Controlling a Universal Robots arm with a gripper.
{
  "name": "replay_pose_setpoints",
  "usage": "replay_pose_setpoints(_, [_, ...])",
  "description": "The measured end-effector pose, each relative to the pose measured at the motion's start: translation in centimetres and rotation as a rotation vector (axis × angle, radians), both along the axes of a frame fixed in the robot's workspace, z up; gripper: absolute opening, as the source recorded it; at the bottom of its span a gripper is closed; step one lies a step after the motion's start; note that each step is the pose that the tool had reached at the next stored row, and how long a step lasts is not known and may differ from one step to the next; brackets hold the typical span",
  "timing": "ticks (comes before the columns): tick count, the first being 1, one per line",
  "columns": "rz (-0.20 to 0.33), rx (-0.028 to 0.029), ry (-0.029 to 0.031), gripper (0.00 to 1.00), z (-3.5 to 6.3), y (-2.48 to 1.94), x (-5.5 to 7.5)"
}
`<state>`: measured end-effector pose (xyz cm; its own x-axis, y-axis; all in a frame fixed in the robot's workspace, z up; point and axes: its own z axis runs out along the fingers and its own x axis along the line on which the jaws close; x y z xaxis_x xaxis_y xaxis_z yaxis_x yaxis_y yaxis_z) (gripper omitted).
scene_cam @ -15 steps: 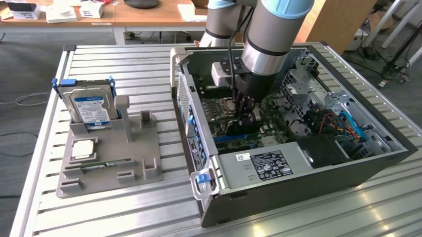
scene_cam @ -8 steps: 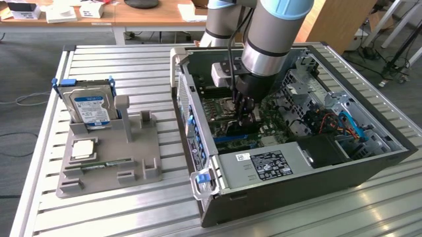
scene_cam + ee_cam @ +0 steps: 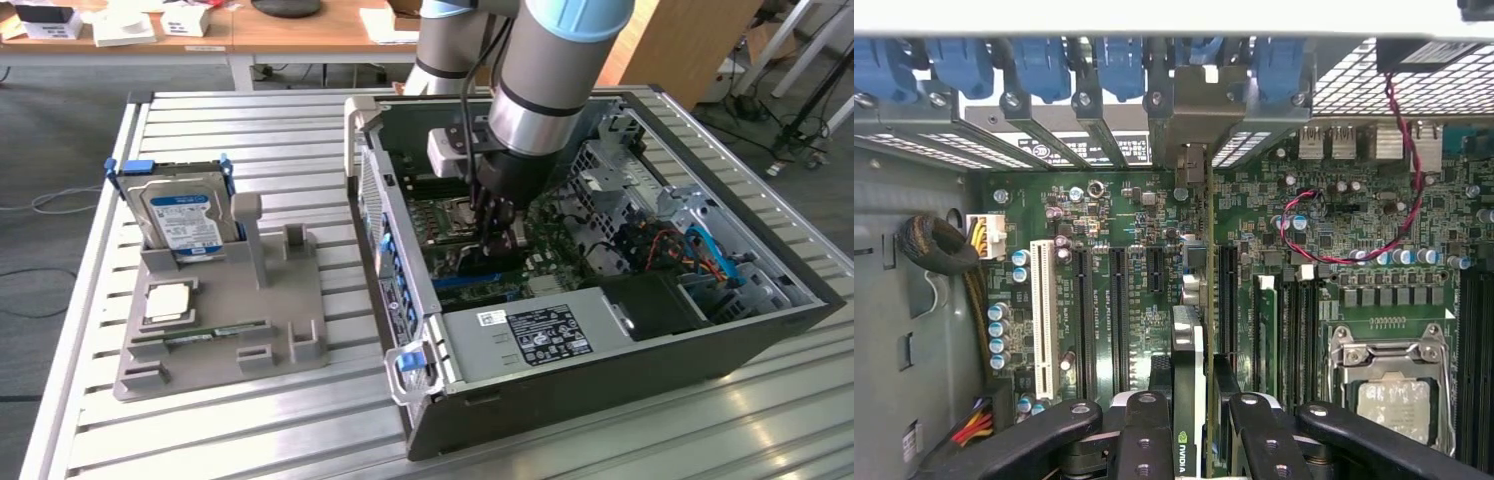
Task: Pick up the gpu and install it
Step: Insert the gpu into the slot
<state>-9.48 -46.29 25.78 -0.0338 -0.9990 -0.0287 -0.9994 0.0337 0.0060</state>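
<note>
Gripper (image 3: 1189, 425) fingers clamp the gpu (image 3: 1190, 370) edge-on, low inside the open computer case (image 3: 747, 330). Pickup is done; the card hangs over the motherboard (image 3: 1144, 215) slots beneath, seemingly not yet seated.

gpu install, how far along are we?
Done: the gpu is picked up; the gripper is shut on it, edge-on between the fingers. In hand: the arm reaches down inside the open PC case, holding the card above the motherboard slots, its bracket near the rear slot openings. Left: seating; whether the card has entered a slot can't be told.
</note>
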Motion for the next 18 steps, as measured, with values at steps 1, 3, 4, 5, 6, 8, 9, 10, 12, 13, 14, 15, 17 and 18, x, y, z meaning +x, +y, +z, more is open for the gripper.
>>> replay_pose_setpoints(1, [0.000,0.0000,0.0000,0.27,-0.03,0.00,0.00])
replay_pose_setpoints(3, [0.000,0.0000,0.0000,0.27,-0.08,0.00,0.00])
replay_pose_setpoints(4, [0.000,-0.0001,0.0001,0.27,-0.09,0.00,0.00])
replay_pose_setpoints(5, [0.000,-0.0001,0.0000,0.27,-0.12,0.00,0.00])
replay_pose_setpoints(6, [0.000,0.0002,-0.0001,0.27,-0.16,0.00,0.00])
replay_pose_setpoints(8, [0.000,0.0000,0.0000,0.27,-0.20,0.00,0.00])
replay_pose_setpoints(9, [0.000,0.0000,0.0000,0.27,-0.22,0.00,0.00])
replay_pose_setpoints(10, [0.000,0.0000,0.0000,0.27,-0.24,0.00,0.00])
replay_pose_setpoints(12, [0.000,-0.0002,0.0001,0.27,-0.27,0.00,0.00])
replay_pose_setpoints(13, [0.000,0.0000,0.0000,0.27,-0.29,0.00,0.00])
replay_pose_setpoints(14, [0.000,-0.0001,0.0000,0.27,-0.30,0.00,0.00])
replay_pose_setpoints(15, [0.000,-0.0001,0.0001,0.27,-0.30,0.00,0.00])
replay_pose_setpoints(17, [0.000,-0.0002,0.0000,0.27,-0.31,0.00,0.00])
replay_pose_setpoints(18, [0.000,-0.0001,0.0000,0.27,-0.31,0.00,0.00])
